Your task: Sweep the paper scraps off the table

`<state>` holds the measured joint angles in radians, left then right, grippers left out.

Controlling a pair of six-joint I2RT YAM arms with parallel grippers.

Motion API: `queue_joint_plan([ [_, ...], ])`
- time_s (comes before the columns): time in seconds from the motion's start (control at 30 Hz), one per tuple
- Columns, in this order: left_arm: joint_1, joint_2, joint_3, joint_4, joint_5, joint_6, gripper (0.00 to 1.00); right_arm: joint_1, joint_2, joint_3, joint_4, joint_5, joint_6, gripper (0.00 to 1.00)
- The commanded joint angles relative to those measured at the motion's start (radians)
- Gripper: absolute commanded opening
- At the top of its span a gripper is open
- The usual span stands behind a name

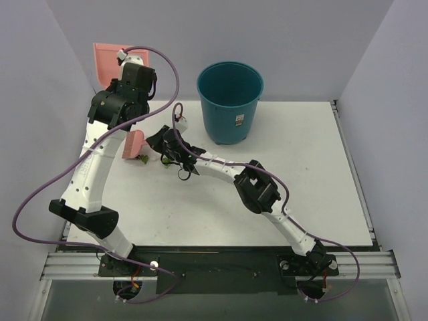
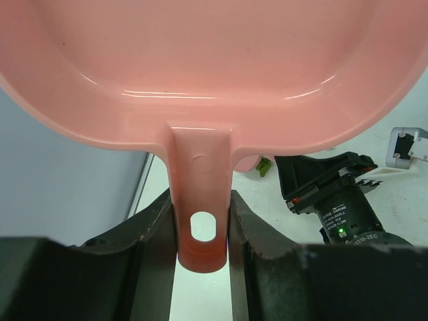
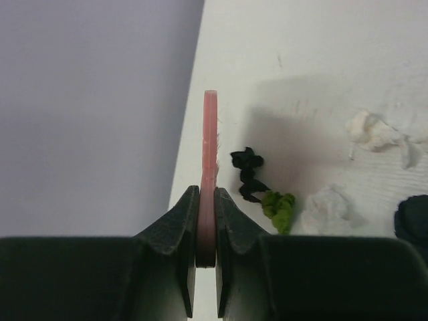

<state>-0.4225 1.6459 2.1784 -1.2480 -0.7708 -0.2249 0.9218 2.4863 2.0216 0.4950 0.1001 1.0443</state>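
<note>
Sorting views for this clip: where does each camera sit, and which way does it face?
Top external: above and behind the arm bases, looking down on the table; both arms and a teal bin show.
Left wrist: on the left arm, looking along the left fingers, shut on the pink dustpan handle.
Right wrist: on the right arm, looking along the right fingers, shut on the pink brush, at the paper scraps.
Shared: both wrist views show the green scrap.

Plain grey walls [image 1: 281,33] stand on three sides under soft even light, an aluminium rail [image 1: 70,266] in front.
</note>
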Motion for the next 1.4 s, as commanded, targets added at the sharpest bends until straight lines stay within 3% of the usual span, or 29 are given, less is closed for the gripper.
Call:
queue_joint_plan([
  [0.0,0.011,-0.04,0.003,0.051,-0.018,0.002,0.0,0.008,0.029,0.081,-0.053,0.052,-0.007,0.0],
  [0.2,0.019,-0.04,-0.006,0.056,-0.009,0.01,0.0,-0.001,0.025,0.085,-0.13,0.121,-0.021,0.0],
  [0.63,0.03,-0.04,-0.026,0.073,0.019,0.021,0.0,-0.052,-0.231,-0.366,0.008,0.308,0.06,0.0],
  [1.03,0.031,-0.028,-0.046,0.078,0.047,0.024,0.0,-0.058,-0.452,-0.797,0.165,0.455,0.233,0.0],
  [1.37,0.031,-0.061,-0.17,0.127,0.068,0.016,0.0,-0.012,-0.671,-1.161,0.303,0.564,0.299,0.0],
])
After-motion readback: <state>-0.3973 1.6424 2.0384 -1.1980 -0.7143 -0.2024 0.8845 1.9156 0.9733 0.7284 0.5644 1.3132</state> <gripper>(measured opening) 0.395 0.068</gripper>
